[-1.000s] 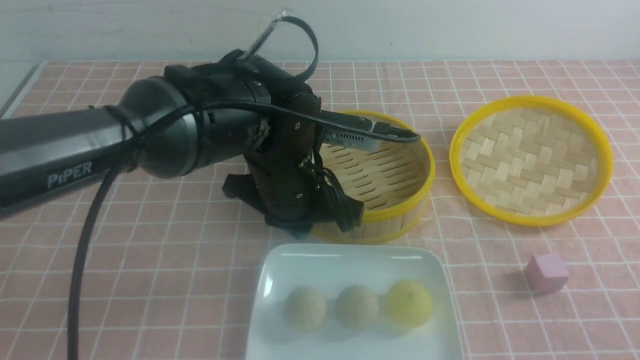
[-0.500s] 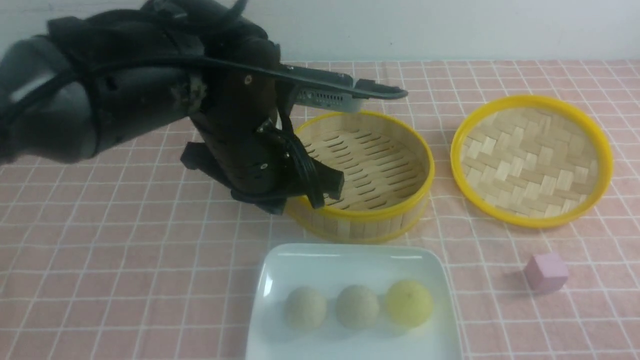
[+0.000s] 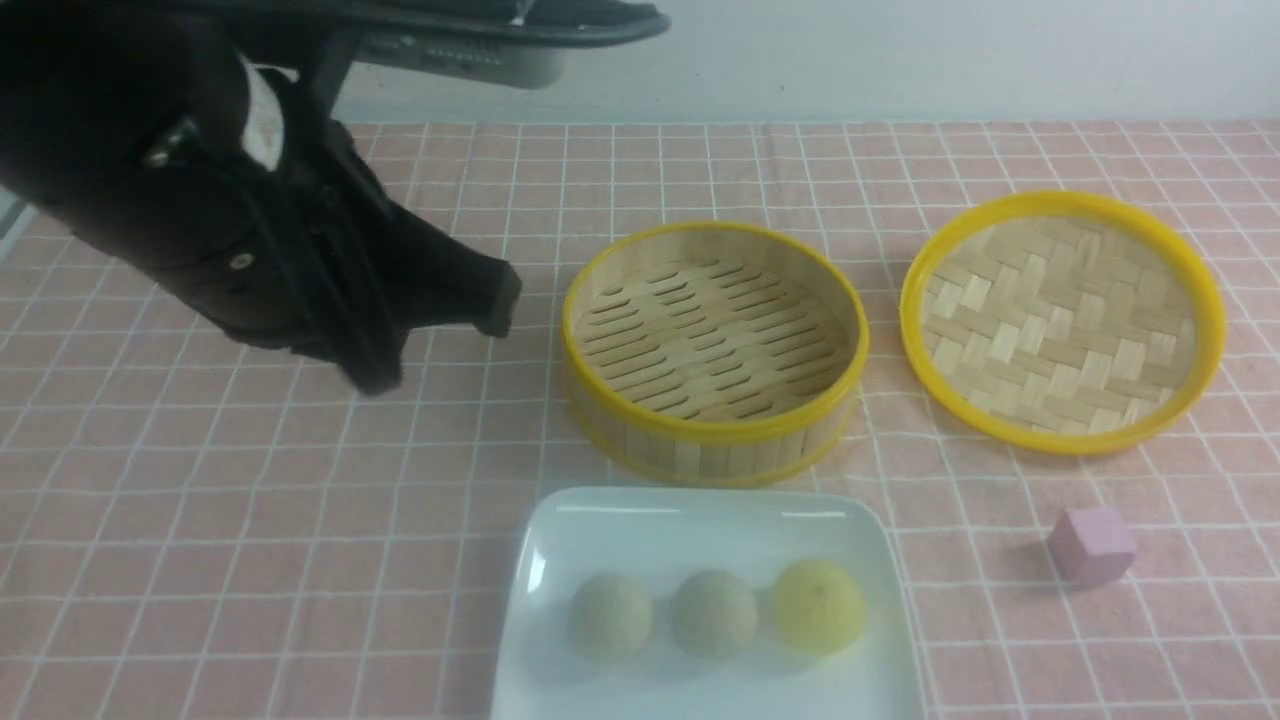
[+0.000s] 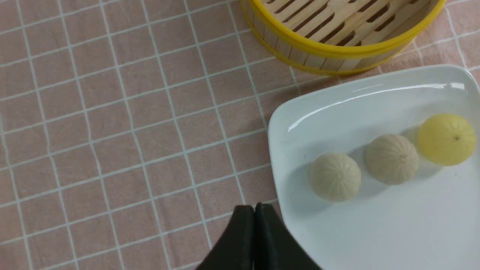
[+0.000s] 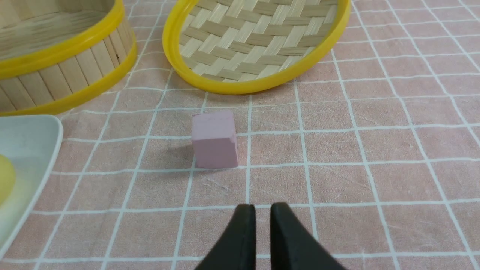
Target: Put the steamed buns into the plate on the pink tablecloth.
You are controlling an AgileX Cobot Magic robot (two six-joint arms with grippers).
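Three steamed buns lie in a row in the white square plate (image 3: pixel 700 510) on the pink tablecloth (image 3: pixel 200 500): two beige ones (image 3: pixel 612 615) (image 3: pixel 713 612) and a yellow one (image 3: pixel 818 605). The left wrist view shows them too, the nearest beige bun (image 4: pixel 335 177) a short way from my left gripper (image 4: pixel 255 206), which is shut and empty, over the cloth beside the plate's edge. My left arm (image 3: pixel 250 250) is raised at the upper left. My right gripper (image 5: pixel 262 206) hangs over bare cloth near the pink cube (image 5: pixel 214 138), its fingertips a narrow gap apart and holding nothing.
An empty round bamboo steamer (image 3: pixel 715 435) with a yellow rim stands just behind the plate. Its woven lid (image 3: pixel 1060 320) lies upside down to the right. The small pink cube (image 3: pixel 1092 543) sits on the cloth right of the plate.
My left arm has lifted and drawn back to the left, away from the steamer and plate. The three buns have stayed in the plate.
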